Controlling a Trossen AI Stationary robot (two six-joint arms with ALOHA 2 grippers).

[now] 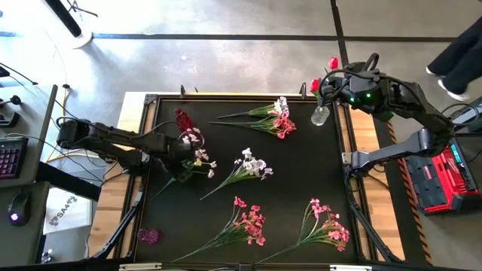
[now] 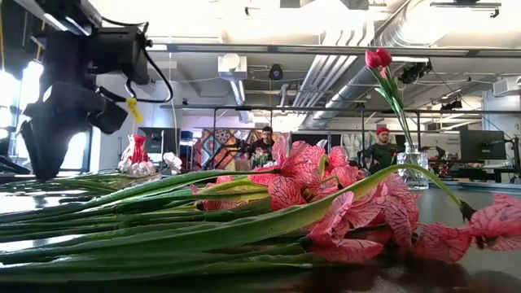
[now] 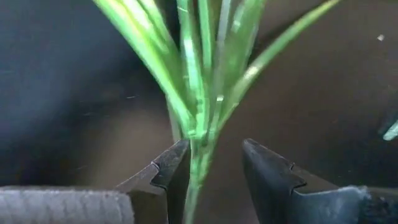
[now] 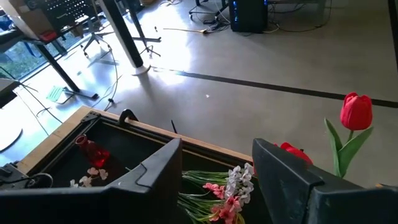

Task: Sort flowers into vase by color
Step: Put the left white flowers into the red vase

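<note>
left gripper (image 3: 214,163): set over the stem of a white spray (image 1: 197,161) on the mat's left half; fingers astride the stem with a gap on one side, not yet pinched.
right gripper (image 4: 217,180): held high off the mat's far right corner, fingers spread, nothing between them.
red vase (image 1: 182,120): upright, just beyond the left gripper, white blossoms at its foot.
clear vase (image 1: 321,115): far right corner, two red tulips (image 1: 324,74) already stood in it.
flowers left: mixed bunch (image 1: 275,119) at far centre, white spray (image 1: 250,166) mid-mat, two pink sprays (image 1: 248,223) on the near side.
risk, grip: thin stem could be slipped or twisted if closed off-centre.
risk, lift: red vase could be tipped by trailing blossoms.
risk, sort: colour could be mismatched to a vase.
</note>
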